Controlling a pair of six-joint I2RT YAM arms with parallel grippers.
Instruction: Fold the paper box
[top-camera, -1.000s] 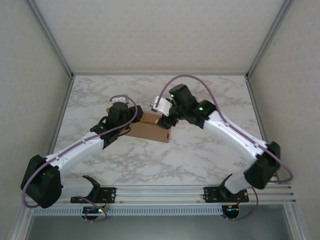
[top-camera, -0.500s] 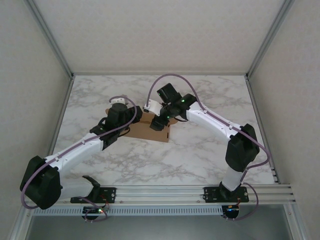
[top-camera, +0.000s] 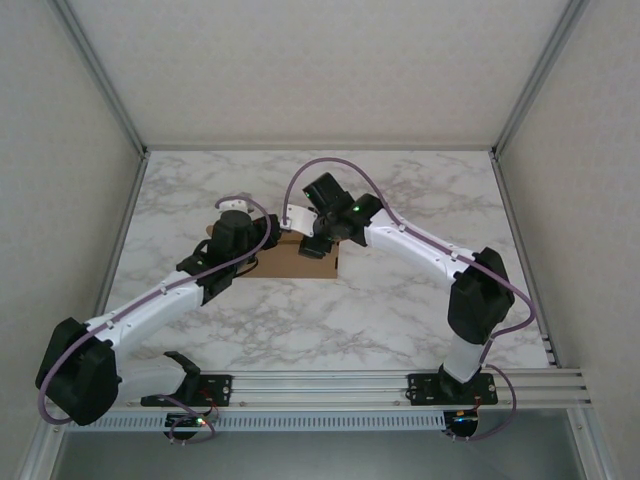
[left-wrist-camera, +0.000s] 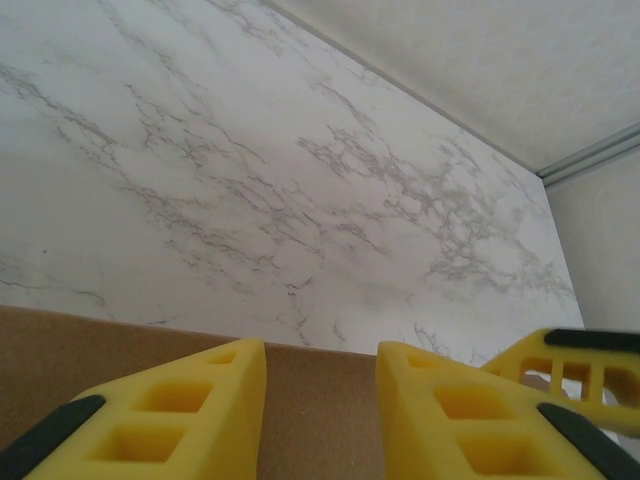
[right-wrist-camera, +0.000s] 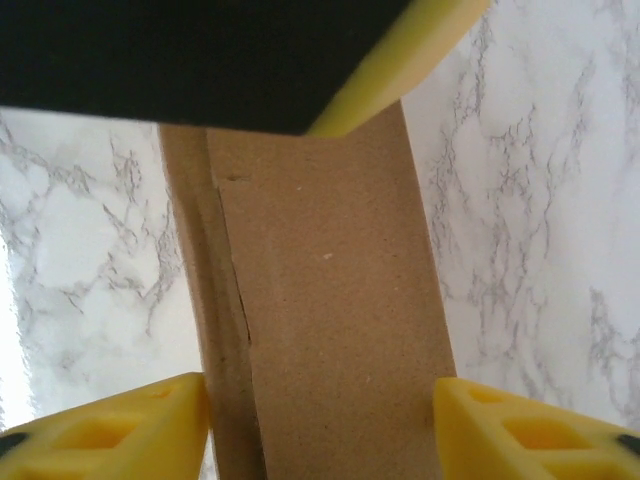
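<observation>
Where the right end effector gapes, the paper box sits inside.

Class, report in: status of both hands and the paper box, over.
Left hand open, over paper box. Right hand open, astride its cardboard. Hands crowd each other there.

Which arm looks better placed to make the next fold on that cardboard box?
Right, probably: the right gripper is centred over the paper box, spread fingers flanking a panel. The left gripper sits at the box's left end, jaws open.
</observation>
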